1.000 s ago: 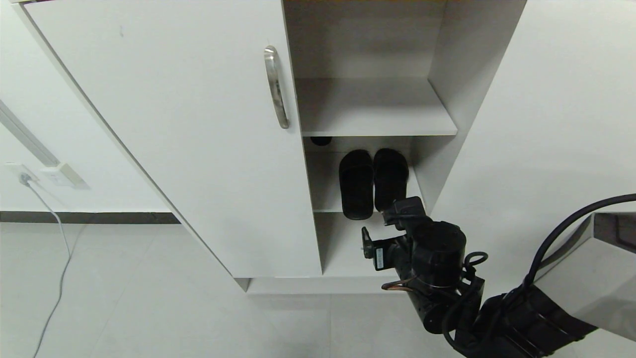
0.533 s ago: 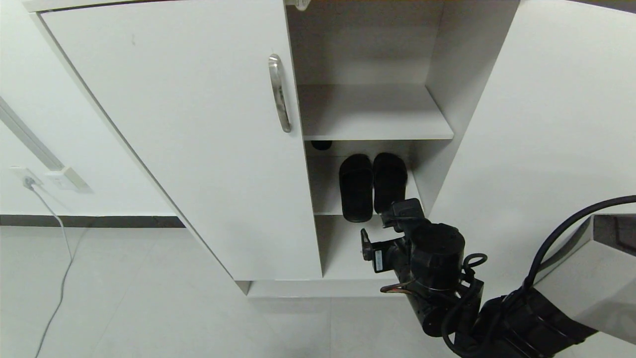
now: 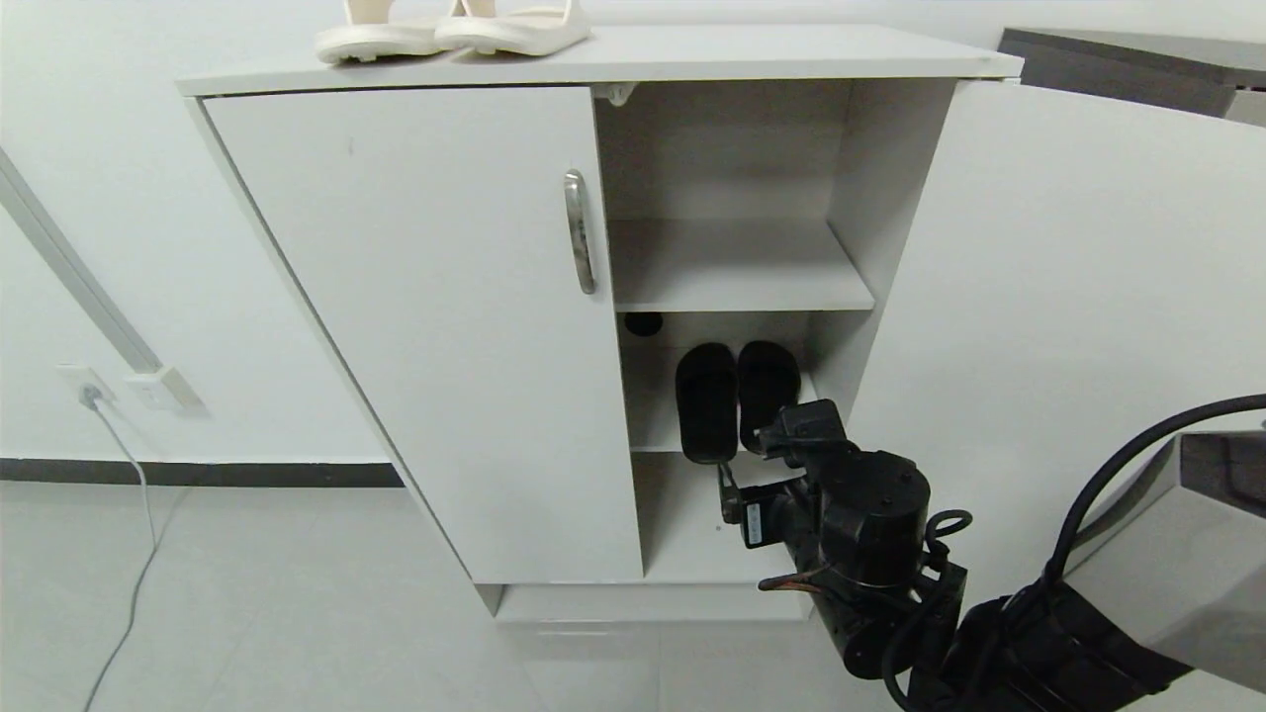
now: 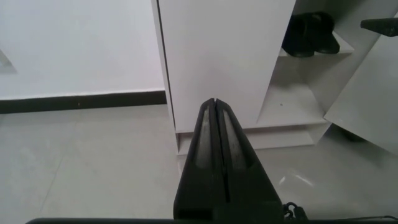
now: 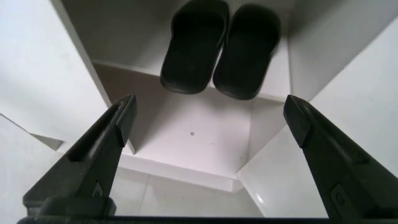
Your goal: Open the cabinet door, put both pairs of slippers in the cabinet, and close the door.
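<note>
Just ahead of right jaws, black slippers (image 5: 196,43)

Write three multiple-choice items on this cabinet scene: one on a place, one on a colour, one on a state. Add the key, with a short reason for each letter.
1. The black slippers lie:
A) on the floor
B) on a shelf inside the cabinet
C) on the cabinet's top

2. The slippers on the cabinet's top are:
A) black
B) cream
C) red

3. The right gripper is:
A) open and holding nothing
B) shut on a black slipper
C) shut on the door handle

Key:
1 B: the head view shows them side by side on a shelf behind the open right door.
2 B: both are pale cream against the white top.
3 A: its fingers stand wide apart with nothing between them.
</note>
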Controlling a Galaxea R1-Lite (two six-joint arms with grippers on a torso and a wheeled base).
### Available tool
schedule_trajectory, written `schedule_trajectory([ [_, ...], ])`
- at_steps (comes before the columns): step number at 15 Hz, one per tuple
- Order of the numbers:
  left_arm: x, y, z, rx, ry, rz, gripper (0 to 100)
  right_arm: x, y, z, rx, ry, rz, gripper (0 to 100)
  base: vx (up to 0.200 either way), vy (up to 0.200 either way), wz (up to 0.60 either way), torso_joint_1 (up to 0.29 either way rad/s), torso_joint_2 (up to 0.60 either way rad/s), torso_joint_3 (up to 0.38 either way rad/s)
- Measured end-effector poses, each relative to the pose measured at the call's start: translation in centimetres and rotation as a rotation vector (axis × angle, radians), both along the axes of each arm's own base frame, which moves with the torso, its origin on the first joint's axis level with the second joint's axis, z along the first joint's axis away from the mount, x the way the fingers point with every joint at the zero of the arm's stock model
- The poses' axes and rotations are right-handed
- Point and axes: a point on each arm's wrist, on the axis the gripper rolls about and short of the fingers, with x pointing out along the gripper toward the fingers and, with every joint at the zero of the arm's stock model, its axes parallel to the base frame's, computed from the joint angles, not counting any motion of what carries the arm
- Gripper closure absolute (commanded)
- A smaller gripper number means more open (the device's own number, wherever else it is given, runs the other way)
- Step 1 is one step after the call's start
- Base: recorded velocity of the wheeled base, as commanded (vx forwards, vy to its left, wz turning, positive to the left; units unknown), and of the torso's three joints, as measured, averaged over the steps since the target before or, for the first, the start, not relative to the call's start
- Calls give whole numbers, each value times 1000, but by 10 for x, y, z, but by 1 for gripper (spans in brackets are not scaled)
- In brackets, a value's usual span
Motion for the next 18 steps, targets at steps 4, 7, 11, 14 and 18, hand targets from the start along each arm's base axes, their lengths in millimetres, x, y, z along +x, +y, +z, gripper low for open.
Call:
schedule_trajectory([
  [4,0,0,0,-1,0,0,100,-1,-2,0,7,-5,-2,0,0,0,0,4,0,188],
  [7,0,0,0,-2,0,0,100,-2,-5,0,17,-15,-4,0,0,0,0,-1,2,32],
  [11,0,0,0,-2,0,1,100,-2,-6,-1,15,-15,-3,0,0,100,0,0,0,2],
  [14,0,0,0,-4,0,1,100,-3,-6,-2,13,-13,-4,0,0,200,0,-1,1,7],
  [18,0,0,0,-4,0,1,100,-3,-6,-2,11,-17,-1,0,0,200,0,4,4,4],
])
